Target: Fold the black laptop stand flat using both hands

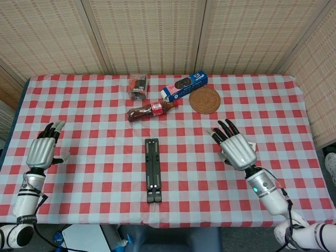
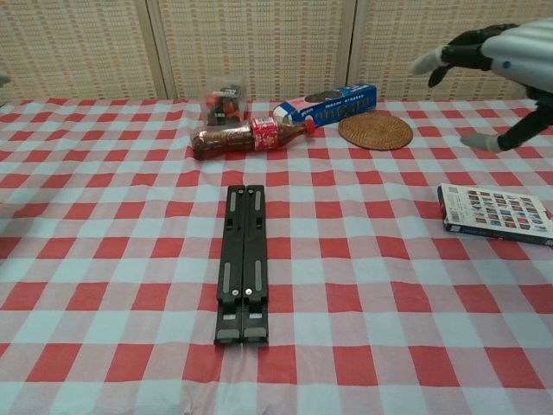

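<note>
Stand lies folded flat, both hands off it.
Laptop stand lies closed mid-tabletop toward the near edge; left hand by the left edge and right hand toward the right edge are spread, holding nothing. Best just keep clear, no nudging. Clear box near far edge holds something dark; cookie box beside it, contents unclear.

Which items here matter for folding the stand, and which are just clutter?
Job: black laptop stand, lying flat; left hand; right hand.
Lying about: cola bottle, blue biscuit box, woven coaster, small clear box, card box.
</note>
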`<state>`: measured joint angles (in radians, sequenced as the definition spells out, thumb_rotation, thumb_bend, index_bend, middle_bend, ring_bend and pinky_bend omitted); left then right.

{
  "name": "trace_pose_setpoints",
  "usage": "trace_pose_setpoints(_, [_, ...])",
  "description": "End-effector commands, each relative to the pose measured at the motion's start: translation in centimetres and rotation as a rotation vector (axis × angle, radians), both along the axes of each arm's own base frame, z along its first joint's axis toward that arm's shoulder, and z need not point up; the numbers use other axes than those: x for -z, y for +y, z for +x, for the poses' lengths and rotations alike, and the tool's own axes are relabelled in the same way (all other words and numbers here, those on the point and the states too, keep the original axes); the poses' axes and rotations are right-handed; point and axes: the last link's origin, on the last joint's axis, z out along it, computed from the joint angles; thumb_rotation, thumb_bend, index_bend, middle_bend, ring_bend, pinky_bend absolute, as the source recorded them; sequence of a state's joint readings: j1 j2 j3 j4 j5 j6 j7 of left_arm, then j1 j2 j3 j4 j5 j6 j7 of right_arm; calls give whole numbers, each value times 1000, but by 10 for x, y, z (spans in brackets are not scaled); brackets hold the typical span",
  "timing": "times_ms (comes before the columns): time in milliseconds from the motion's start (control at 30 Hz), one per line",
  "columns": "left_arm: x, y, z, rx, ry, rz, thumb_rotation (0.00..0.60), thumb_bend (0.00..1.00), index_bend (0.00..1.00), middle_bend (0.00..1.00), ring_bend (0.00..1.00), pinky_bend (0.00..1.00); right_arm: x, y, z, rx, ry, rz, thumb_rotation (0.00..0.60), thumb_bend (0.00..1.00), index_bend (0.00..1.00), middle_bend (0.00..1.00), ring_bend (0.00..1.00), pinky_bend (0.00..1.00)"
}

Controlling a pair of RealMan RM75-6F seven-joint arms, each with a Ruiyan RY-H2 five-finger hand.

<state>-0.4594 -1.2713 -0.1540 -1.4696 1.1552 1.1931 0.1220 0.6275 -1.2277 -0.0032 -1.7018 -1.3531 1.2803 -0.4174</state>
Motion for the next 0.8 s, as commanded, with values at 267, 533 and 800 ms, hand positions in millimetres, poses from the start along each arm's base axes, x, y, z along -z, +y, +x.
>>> trace_pose_setpoints(267, [-24,-68,-16,-55,51,62,600,227,0,0,0,181,-42,63,-71,254,-47,-105,600,296,132,219,59,65])
trace_pose_setpoints(533, [-27,-103,-13,-49,57,76,600,227,0,0,0,181,-55,94,-95,336,-72,-164,600,296,132,218,59,65])
trace_pose_setpoints(800, [-23,-113,-9,-44,83,81,600,227,0,0,0,181,-58,105,-100,352,-76,-189,600,296,132,216,58,65])
